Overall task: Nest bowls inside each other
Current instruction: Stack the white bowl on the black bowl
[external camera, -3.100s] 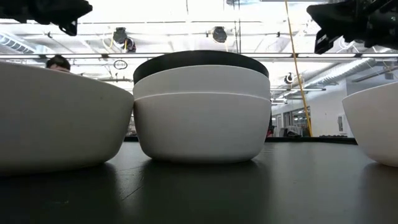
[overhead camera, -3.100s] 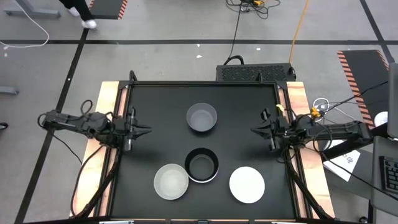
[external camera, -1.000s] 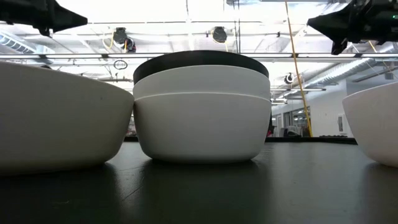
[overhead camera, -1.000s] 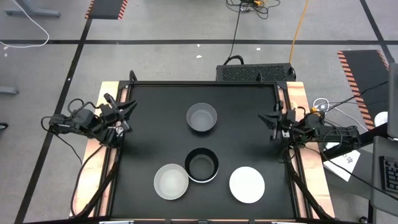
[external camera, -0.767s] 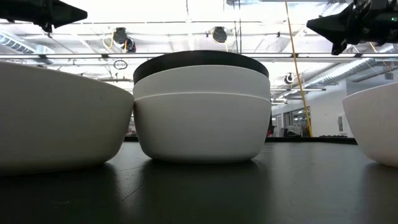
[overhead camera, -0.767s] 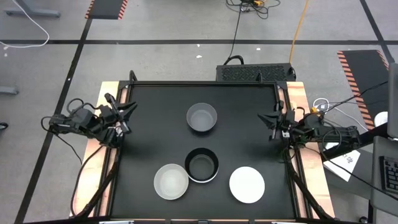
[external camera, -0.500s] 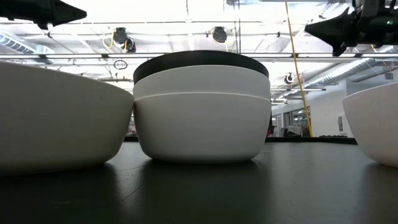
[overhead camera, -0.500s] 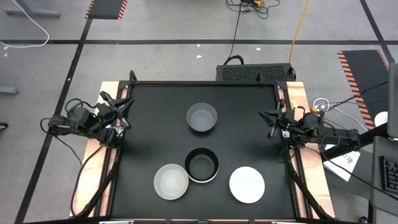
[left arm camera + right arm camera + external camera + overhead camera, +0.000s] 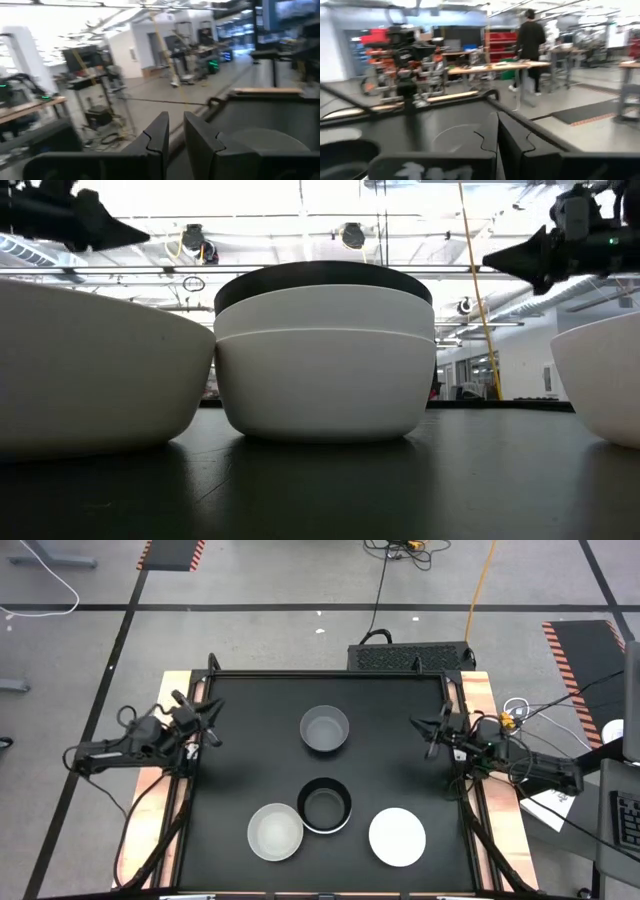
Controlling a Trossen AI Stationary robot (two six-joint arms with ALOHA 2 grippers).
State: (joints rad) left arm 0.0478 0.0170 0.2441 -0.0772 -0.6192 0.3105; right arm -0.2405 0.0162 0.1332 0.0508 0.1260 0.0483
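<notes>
A matte black table stands on a grey taped floor. On it sit a grey bowl, a black bowl nested in white ones, an off-white bowl and a white bowl. Left gripper and right gripper hover empty at the edges, fingers nearly closed

On the black table a grey bowl sits far centre. Nearer, a black bowl touches an off-white bowl to its left; a white bowl lies right. The left gripper and right gripper wait at the table's edges.
</notes>
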